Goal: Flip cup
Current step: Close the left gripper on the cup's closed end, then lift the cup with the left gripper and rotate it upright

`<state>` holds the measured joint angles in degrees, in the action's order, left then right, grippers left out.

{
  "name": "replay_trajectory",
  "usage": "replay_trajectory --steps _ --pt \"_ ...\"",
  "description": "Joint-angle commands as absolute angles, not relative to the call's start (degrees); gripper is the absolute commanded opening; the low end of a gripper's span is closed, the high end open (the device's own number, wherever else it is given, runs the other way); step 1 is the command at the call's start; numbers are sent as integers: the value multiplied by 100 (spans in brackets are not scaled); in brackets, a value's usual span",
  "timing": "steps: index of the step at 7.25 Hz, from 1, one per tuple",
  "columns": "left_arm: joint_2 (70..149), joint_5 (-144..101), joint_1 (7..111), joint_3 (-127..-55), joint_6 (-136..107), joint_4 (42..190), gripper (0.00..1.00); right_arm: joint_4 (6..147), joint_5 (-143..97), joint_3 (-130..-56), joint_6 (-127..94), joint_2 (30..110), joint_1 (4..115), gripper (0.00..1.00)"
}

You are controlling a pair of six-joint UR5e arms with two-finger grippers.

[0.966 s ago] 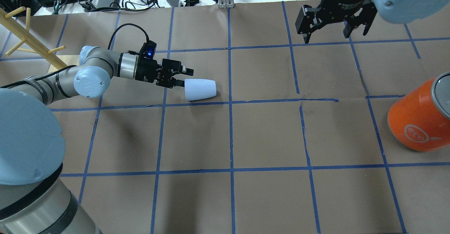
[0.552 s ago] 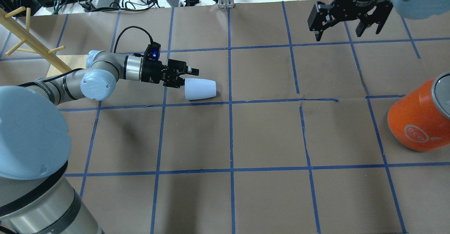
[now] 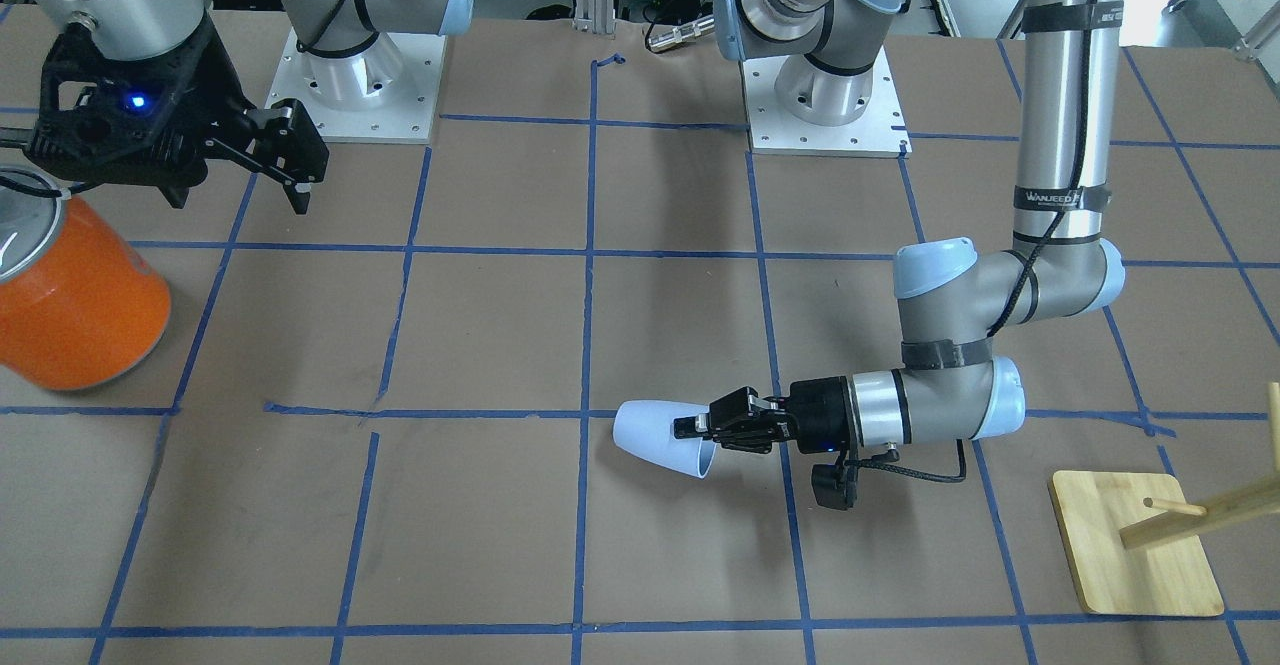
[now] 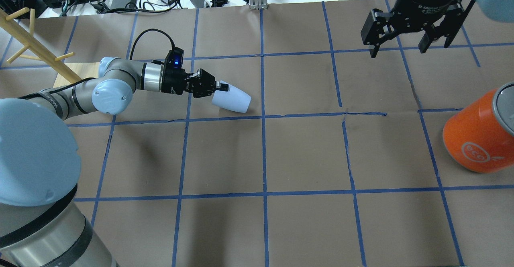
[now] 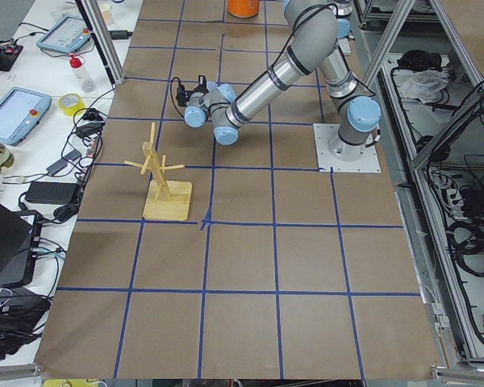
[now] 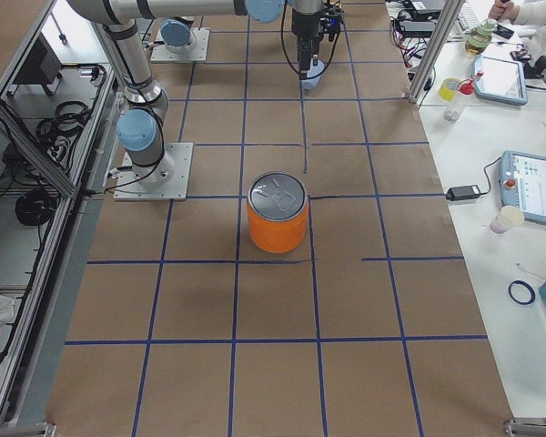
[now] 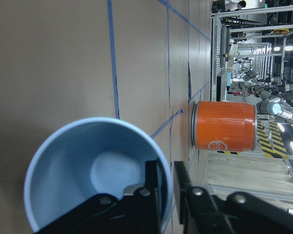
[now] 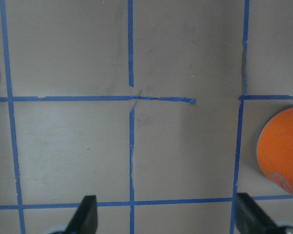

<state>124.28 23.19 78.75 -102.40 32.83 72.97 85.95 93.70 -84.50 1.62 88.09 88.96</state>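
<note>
The pale blue cup (image 4: 235, 99) lies on its side left of the table's middle, with its rim towards my left arm. My left gripper (image 4: 222, 87) is shut on the cup's rim, one finger inside and one outside. The left wrist view shows the cup's darker blue inside (image 7: 88, 170) with the rim pinched between the fingers (image 7: 154, 187). The front view shows the cup (image 3: 650, 433) held at the rim by the left gripper (image 3: 688, 428). I cannot tell whether the cup touches the table. My right gripper (image 4: 399, 46) is open and empty, high at the far right.
A large orange can (image 4: 478, 134) with a silver top stands at the right edge; it also shows in the front view (image 3: 75, 295). A wooden peg stand (image 4: 36, 46) on a square base (image 3: 1135, 545) is behind my left arm. Cables lie along the far edge.
My left gripper moved forward and shut on the cup's rim, and the cup turned slightly. My right gripper moved further right.
</note>
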Motion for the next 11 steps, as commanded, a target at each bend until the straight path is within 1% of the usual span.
replay_trajectory --steps 1,3,5,7,8,9,10,11 --pt "12384 2303 7875 -10239 3113 7295 0 8473 9168 -8464 167 8868 8912 100" --pt "12218 2294 7875 -10100 1907 7173 0 8473 9158 -8464 176 8886 8912 100" --pt "12182 2452 7866 -9635 -70 6184 0 8481 9097 -8464 158 8877 8912 100" --pt "11998 4655 7971 -9030 -298 6090 0 8490 9097 -8473 158 8868 8921 100" --pt "11945 5154 8033 -8583 -308 6378 0 8499 9097 -8473 158 8816 8912 100" --pt "11962 6290 8077 -8091 -238 6677 0 8560 9088 -8481 158 8789 8921 100" --pt "11962 7163 8182 -7886 -11 6732 0 8552 9088 -8473 132 8841 8912 100" --pt "11997 8712 8461 -7875 931 6628 0 8473 9192 -8481 149 8929 8912 100"
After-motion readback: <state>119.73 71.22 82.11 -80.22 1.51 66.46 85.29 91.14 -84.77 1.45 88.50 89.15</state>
